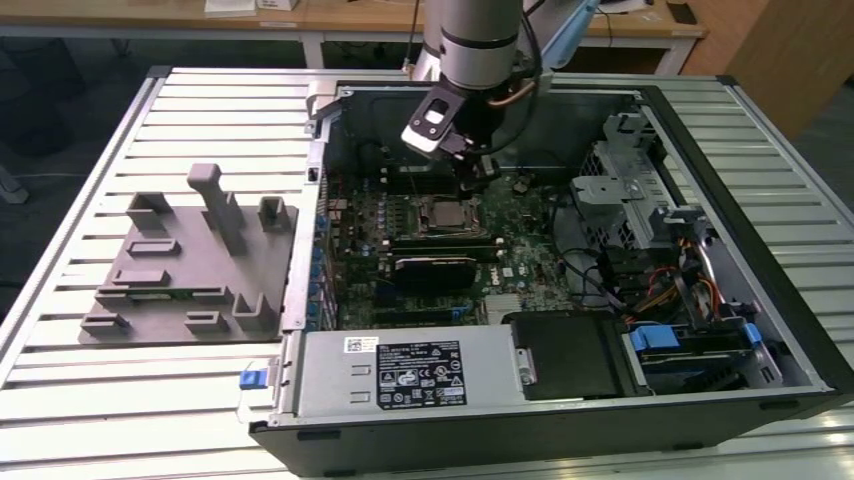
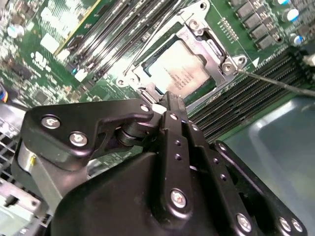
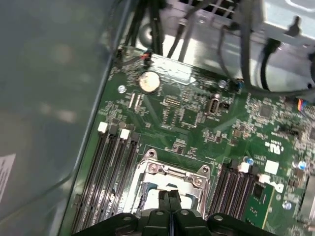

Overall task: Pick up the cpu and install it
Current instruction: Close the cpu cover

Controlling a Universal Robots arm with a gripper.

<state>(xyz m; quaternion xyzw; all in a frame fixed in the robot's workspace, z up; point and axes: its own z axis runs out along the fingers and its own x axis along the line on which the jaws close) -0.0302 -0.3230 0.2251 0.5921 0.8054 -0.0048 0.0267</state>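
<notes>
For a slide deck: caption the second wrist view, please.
Shut gripper hovers over the cpu lying in the motherboard socket.

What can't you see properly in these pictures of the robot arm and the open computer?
- Silver-white square cpu, second wrist view: its near edge hides behind the black gripper, so touching or apart is unclear.
- Metal-framed socket, first wrist view: the gripper covers its middle and near side.
- Exterior view: the socket is too small to show the cpu in detail.

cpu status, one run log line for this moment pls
cpu: lying in socket | gripper: shut, holding nothing, tips at cpu edge
</notes>
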